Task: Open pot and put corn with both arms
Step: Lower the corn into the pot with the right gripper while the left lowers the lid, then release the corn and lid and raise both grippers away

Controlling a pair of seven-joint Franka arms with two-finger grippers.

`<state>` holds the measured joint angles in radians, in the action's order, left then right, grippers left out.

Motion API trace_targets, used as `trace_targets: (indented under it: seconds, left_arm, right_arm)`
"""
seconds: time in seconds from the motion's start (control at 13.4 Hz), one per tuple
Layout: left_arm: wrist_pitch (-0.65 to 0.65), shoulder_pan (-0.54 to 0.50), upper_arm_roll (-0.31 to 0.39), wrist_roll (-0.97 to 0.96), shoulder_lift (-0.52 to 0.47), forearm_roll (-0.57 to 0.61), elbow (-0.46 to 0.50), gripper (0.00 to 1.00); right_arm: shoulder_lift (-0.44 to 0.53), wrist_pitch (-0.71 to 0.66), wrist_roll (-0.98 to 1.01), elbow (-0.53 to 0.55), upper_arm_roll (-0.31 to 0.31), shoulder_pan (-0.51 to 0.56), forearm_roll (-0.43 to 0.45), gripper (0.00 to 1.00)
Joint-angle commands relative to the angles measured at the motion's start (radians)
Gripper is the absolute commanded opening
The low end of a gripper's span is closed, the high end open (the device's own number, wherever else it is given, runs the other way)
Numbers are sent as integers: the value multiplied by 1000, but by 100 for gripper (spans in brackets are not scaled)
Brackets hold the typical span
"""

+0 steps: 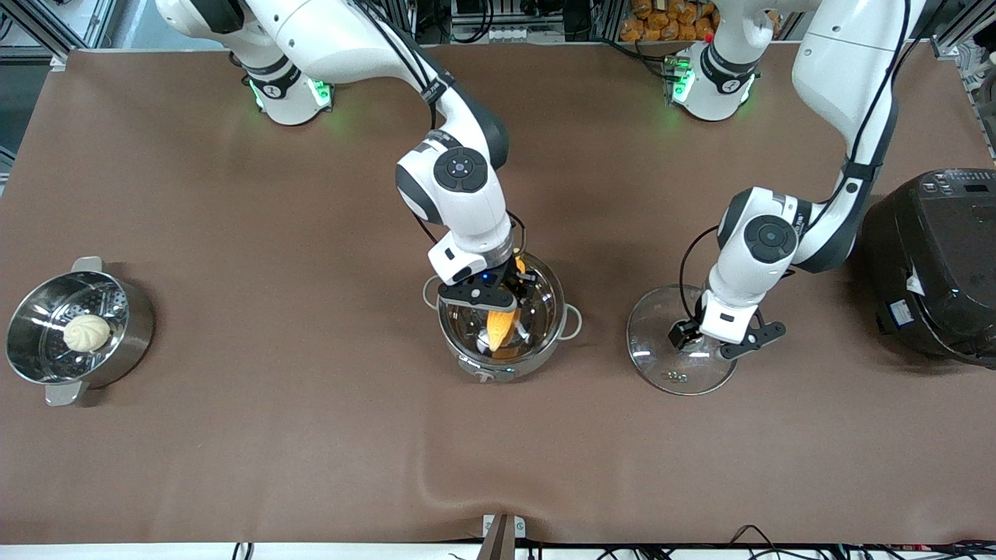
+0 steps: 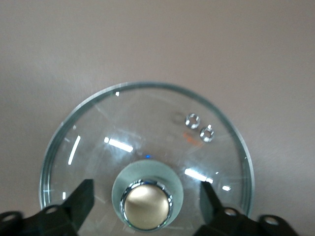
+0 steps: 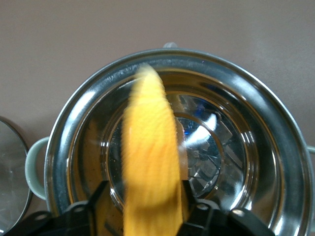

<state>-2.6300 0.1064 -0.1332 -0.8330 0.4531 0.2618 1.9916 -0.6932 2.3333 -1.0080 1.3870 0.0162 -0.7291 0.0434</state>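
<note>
The brown cloth-covered table (image 1: 233, 435) fills the front view; at its right edge sits a big black cooker (image 1: 934, 264); at its left edge a steel steamer pot with a perforated insert (image 1: 47, 358) holds a white round bun (image 1: 86, 333). In the centre of the frame stands the round shiny steel pot (image 1: 545, 342), open, its loop handles showing at either side. Right of centre, between pot and cooker, the round glass lid with a copper-coloured knob (image 2: 162, 123) lies flat on the table; the left gripper (image 1: 727, 342) is just above it, fingers (image 2: 81, 199) apart on either side of the knob without touching it. The right gripper (image 1: 498, 299) is over the open pot, opening to let go of the yellow-orange tapered corn cob (image 3: 147, 162); the cob points down into the pot's mouth.
</note>
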Motion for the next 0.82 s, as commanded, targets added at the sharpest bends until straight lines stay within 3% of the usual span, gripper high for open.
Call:
trace_targets:
  seconds: [0.0, 0.3, 0.52, 0.75]
  left_arm:
    - [45, -33, -6, 14, -111, 40, 3, 100]
    - [314, -45, -16, 156, -229, 22, -85, 100]
    - [557, -47, -13, 317, -304, -68, -186, 100]
    - [695, -57, -5, 521, -407, -105, -203, 100]
  right_arm:
    - [4, -23, -4, -33, 5, 36, 1, 100]
    - [141, -292, 201, -33, 5, 123, 3, 100]
    - [259, -391, 224, -22, -8, 209, 29, 100]
    - [354, -514, 463, -23, -7, 328, 29, 100]
